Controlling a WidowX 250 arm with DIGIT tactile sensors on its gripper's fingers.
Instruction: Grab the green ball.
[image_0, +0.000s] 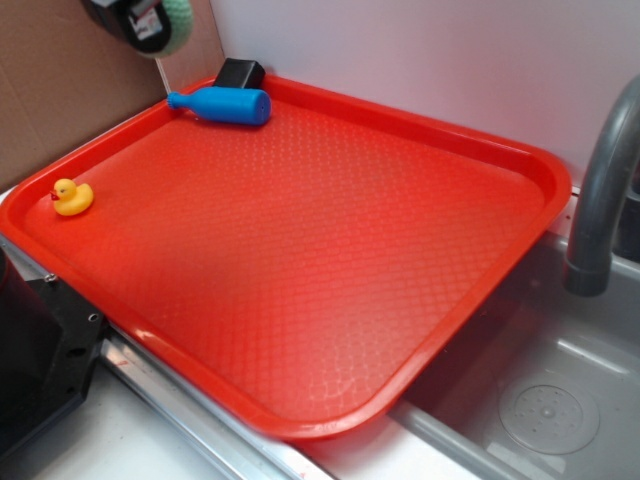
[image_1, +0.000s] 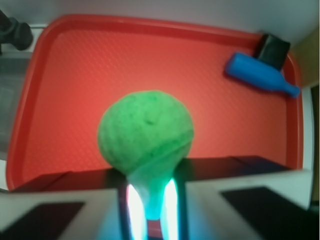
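- Exterior view shows the big red tray (image_0: 300, 300) lying flat by the sink (image_0: 540, 400), with the grey tap (image_0: 600, 190) at the tray's right edge.
- Most of the tray floor is bare.
- High above the tray's far left corner hangs the gripper (image_0: 140, 22), only partly in the picture.
- A bit of the green ball (image_0: 180, 20) peeks out at the gripper's side, up in the air and well clear of the tray.
- On the tray, by that same far left corner, lies the blue pin toy (image_0: 222, 104), with a small black block (image_0: 240, 72) just behind it on the tray's rim.
- The little yellow duck (image_0: 71, 196) sits near the tray's left edge.
- Wrist view looks straight down at the tray (image_1: 75, 75).
- The green ball (image_1: 145, 131) sits right at the jaws, squeezed in the narrow gap between them, and bulges out past the tips.
- So the jaws are nearly closed and have hold of the ball.
- The ball is not off to any side of the gripper (image_1: 150, 200); it is already pinched in the middle.
- I think the grab looks done.
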